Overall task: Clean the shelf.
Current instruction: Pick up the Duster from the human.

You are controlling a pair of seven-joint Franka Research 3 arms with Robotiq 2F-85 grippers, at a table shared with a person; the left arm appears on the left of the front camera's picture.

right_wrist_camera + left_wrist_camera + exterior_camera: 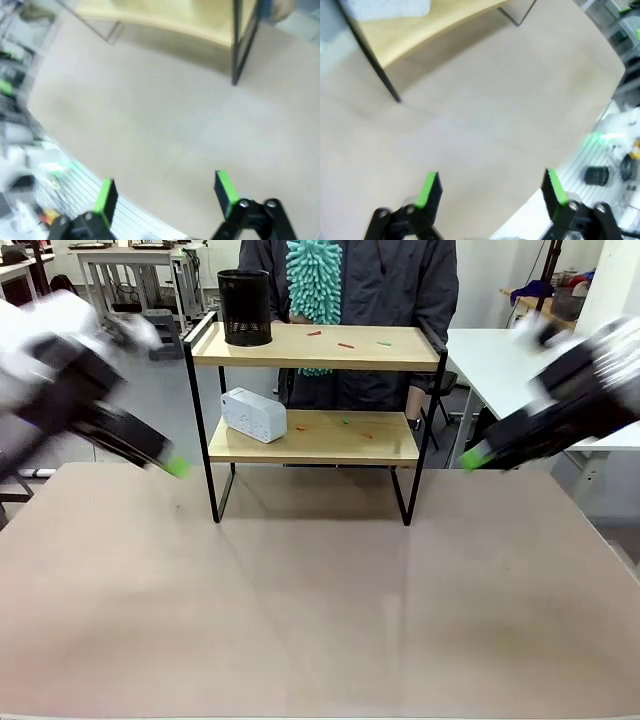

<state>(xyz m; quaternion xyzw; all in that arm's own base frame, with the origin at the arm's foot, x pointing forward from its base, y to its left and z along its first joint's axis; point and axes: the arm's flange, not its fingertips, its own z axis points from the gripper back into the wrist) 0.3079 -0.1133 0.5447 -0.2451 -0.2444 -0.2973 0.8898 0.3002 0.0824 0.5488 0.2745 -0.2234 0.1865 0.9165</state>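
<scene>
The shelf (pixel 312 347) stands at the far middle of the table, two light wooden boards in a black frame. On its top board sit a black mesh bin (pixel 244 307) and small coloured scraps (pixel 345 344). A white box (pixel 253 414) and more scraps (pixel 346 422) lie on the lower board. Behind it, a person holds a teal fluffy duster (pixel 315 280). My left gripper (pixel 176 468) hangs blurred left of the shelf, open and empty (pixel 490 192). My right gripper (pixel 470 456) hangs blurred to the shelf's right, open and empty (pixel 165 195).
The beige table (pixel 320 590) spreads bare in front of the shelf. A white table (pixel 505 365) stands at the back right, and metal racks (pixel 130 270) at the back left. The shelf's front legs (pixel 382 77) (pixel 241 50) appear in both wrist views.
</scene>
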